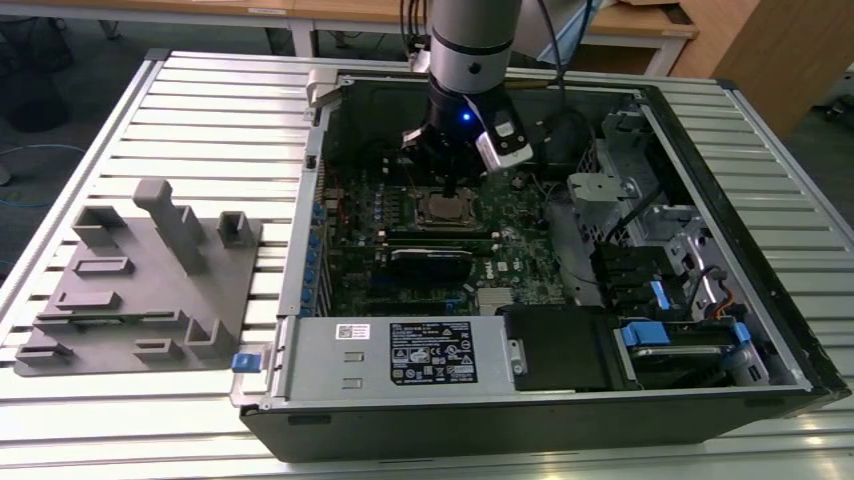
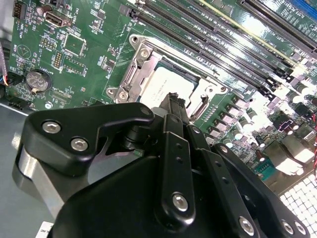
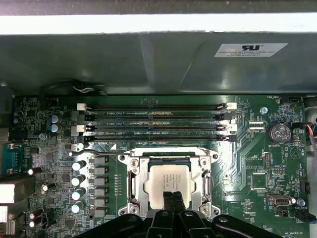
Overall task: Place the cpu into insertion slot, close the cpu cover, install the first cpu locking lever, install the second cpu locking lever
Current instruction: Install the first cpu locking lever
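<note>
Cpu [image 3: 166,184] sits flat in the slot [image 3: 163,162], mid motherboard [image 1: 523,250], inside the open PC case [image 1: 747,300] on the table [image 1: 200,110]. The cover [image 3: 132,184] looks folded down around it, with the silver top showing through the cut-out. 1 thin lever [image 3: 101,154] lies along the board beside the socket, on the memory-slot side. I can't tell if it is hooked.

Gripper [image 3: 174,199] is closed with the 2 fingers together and nothing between them. The tips are at the cpu/cover edge nearest the arm, probably touching, but contact is hard to confirm. In the exterior view the gripper [image 1: 447,186] hangs straight above the socket.

The step is likely seating the cover or starting on the levers. To do it well:
- Press on the metal frame, not the chip top.
- Push straight down with light force.
- Stay clear of the capacitors [image 3: 79,178] beside the socket.
- Check that the cover lies level before a lever goes over it.
</note>
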